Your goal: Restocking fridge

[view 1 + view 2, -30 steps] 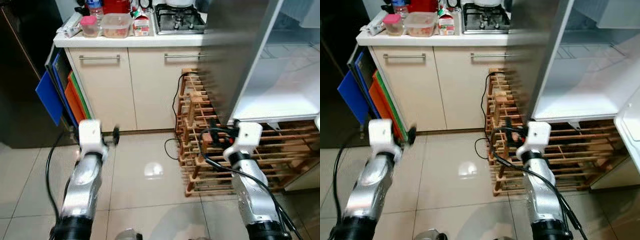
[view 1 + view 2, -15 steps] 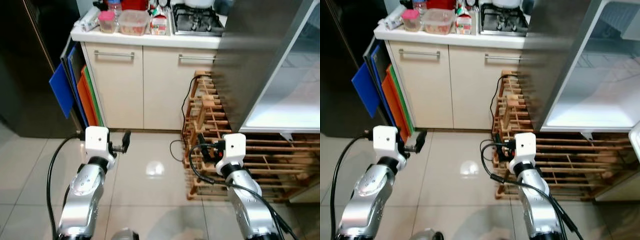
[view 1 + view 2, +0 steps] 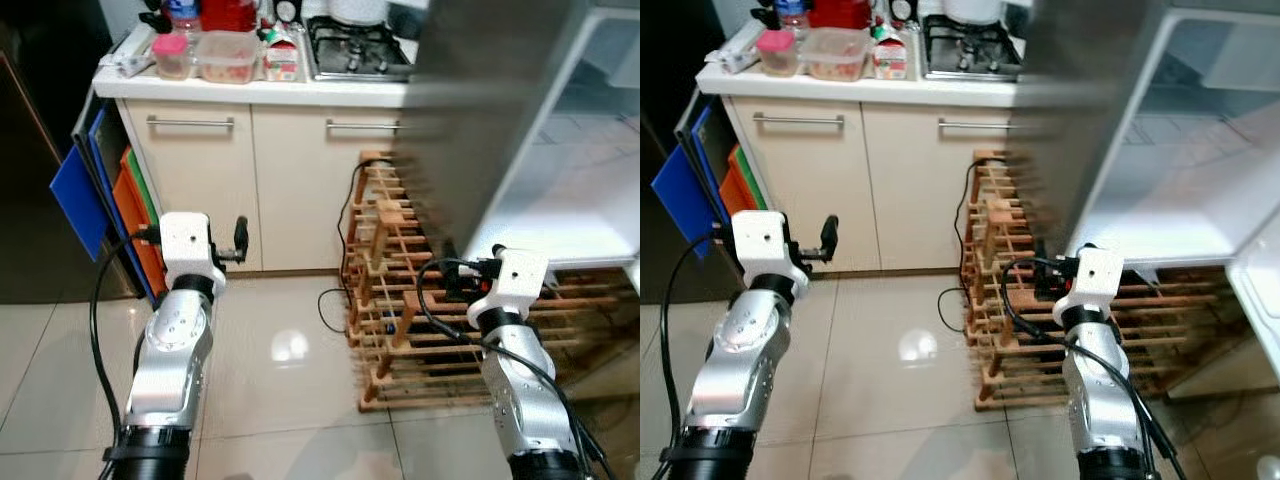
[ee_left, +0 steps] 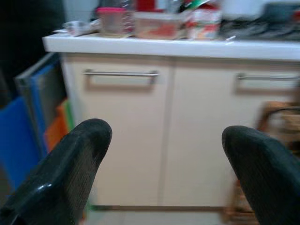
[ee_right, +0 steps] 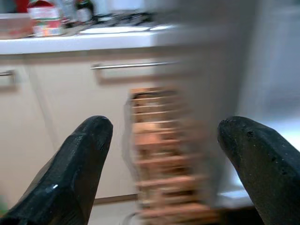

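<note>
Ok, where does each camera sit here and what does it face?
Left eye, right eye: head, looking down at both silver arms, the wooden slatted rack, the cream cabinet.
Left wrist: along the left gripper toward the cabinet and the white countertop.
Right wrist: along the right gripper toward the rack.
All share the cabinet.

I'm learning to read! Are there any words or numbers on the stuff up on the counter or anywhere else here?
No text can be read anywhere.
Carton on the counter: has printing, too small and blurred to read.
Pink-lidded jar and clear food box: no label visible.
Bottle behind them: label too blurred to read.
</note>
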`<state>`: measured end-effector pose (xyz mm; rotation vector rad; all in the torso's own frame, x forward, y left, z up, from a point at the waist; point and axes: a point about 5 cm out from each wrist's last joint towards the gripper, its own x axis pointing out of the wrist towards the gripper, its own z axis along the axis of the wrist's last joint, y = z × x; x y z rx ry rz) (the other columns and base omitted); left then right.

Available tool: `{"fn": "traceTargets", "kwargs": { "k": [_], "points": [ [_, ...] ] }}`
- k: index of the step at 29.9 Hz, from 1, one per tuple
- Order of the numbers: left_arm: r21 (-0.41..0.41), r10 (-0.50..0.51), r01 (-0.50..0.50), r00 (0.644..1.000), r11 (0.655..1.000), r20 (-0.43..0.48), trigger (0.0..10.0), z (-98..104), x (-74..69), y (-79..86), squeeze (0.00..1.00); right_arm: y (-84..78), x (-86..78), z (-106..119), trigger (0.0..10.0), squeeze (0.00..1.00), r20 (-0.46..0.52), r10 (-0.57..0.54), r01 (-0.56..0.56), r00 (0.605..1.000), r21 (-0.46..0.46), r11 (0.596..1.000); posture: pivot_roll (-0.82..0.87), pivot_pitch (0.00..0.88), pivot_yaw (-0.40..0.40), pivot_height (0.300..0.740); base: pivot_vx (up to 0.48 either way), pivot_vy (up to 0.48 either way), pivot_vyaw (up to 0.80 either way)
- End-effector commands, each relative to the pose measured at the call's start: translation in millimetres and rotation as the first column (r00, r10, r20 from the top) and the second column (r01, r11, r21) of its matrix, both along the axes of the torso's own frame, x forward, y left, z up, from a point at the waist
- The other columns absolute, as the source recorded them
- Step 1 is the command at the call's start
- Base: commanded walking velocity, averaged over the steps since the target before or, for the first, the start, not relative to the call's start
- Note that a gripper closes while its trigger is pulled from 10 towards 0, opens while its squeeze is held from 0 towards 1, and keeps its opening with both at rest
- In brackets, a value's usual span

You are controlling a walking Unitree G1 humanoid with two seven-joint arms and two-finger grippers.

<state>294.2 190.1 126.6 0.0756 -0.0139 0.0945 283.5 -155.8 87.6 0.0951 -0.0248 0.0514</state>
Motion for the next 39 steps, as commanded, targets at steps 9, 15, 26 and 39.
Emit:
{"fn": "traceTargets", "kwargs": {
  "k": [9,15,26,39],
  "points": [
    [-0.065,-0.038,0.042,0.998,0.997,0.058,10.0,7,0.7,-19.4,0.00,-1.1,5.5,1,10.0,0.00,0.007,0.033,-0.033,0.999,-0.012,0.999,0.01,0.000,-0.043,0.740,0.291,0.226,0.26],
    [-0.072,-0.056,0.061,0.996,0.996,0.065,10.0,6,-1.0,-23.9,0.00,3.3,5.9,-2,10.0,0.00,-0.001,0.055,-0.055,0.998,-0.001,0.998,0.01,0.000,-0.043,0.740,0.000,0.459,0.72],
    [-0.031,-0.059,0.060,0.997,0.998,0.044,10.0,5,7.6,-28.8,0.00,3.2,7.3,-6,10.0,0.00,-0.027,0.057,-0.057,0.998,0.004,0.998,-0.01,0.000,-0.035,0.740,0.000,0.000,0.13],
    [0.031,-0.070,0.070,0.997,0.997,0.016,10.0,6,13.4,-19.9,0.00,8.1,11.6,3,10.0,0.00,0.029,0.029,-0.029,0.999,0.007,1.000,-0.02,0.000,0.042,0.740,0.000,0.000,0.41]
  ]
}}
